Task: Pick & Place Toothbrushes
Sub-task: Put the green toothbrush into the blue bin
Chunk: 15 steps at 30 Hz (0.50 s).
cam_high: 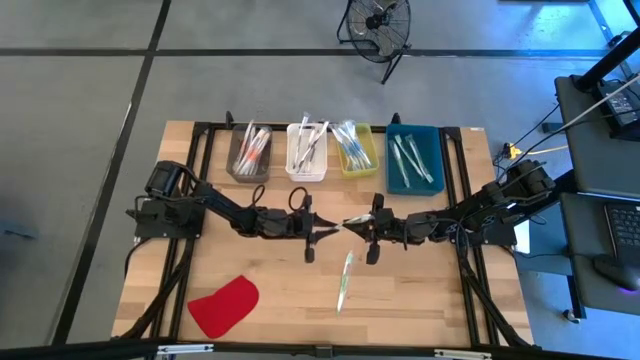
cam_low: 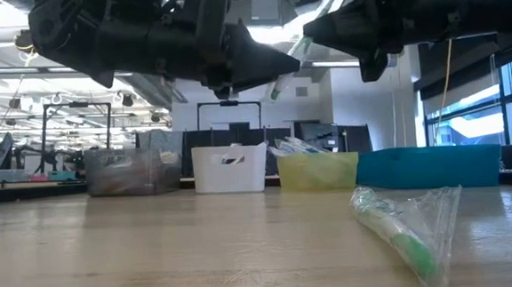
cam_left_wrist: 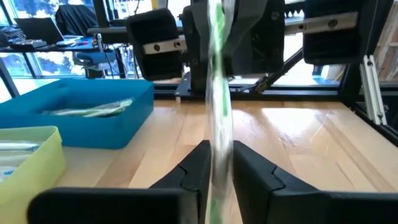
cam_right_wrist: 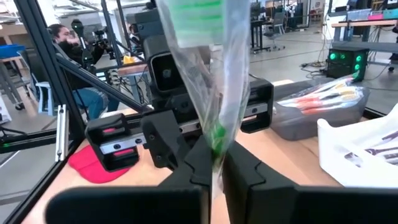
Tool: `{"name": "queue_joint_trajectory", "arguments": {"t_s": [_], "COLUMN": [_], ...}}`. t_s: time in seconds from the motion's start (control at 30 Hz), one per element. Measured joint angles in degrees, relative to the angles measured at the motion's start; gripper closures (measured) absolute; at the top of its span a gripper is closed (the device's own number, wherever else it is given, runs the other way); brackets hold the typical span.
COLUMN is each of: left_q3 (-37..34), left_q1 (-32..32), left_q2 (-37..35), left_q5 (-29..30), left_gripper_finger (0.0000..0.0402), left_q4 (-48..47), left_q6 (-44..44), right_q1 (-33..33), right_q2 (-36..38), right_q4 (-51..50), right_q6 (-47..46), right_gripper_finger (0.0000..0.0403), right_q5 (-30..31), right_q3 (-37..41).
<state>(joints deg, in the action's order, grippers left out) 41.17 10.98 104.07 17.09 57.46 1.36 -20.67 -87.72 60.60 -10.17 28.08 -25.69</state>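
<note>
Both hands pinch one green wrapped toothbrush (cam_high: 352, 222) mid-worktop: left hand (cam_high: 326, 232) at nine o'clock, right hand (cam_high: 366, 226) at three. Light, crinkly, slippery wrapper; I'd grip the stiff handle.

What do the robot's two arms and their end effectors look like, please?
Both arms are matte black with chunky jointed links and black cables looping along them. The left end effector and right end effector each carry two dark wedge-shaped fingers on a crossbar with a silver rail.

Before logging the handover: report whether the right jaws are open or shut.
Shut. The right gripper pinches the green wrapped toothbrush above the table, its fingers against the wrapper; the left gripper grips the other end.
</note>
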Motion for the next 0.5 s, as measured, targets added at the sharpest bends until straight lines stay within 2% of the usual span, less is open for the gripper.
{"name": "queue_joint_trajectory", "arguments": {"t_s": [0.3,0.5], "left_q3": [-0.07,-0.07], "left_q1": [0.0,0.0], "left_q2": [0.0,0.0], "left_q5": [-0.03,-0.1], "left_gripper_finger": [0.0281,0.0227], "left_q4": [-2.65,-2.54], "left_q6": [-0.04,0.99], "right_q1": [0.0,0.02], "right_q2": [0.02,0.04], "right_q4": [-2.27,-6.65], "right_q6": [-4.04,-7.9], "right_gripper_finger": [0.0378,0.0388], "right_q5": [0.45,1.59], "right_q3": [-0.02,-0.02]}}
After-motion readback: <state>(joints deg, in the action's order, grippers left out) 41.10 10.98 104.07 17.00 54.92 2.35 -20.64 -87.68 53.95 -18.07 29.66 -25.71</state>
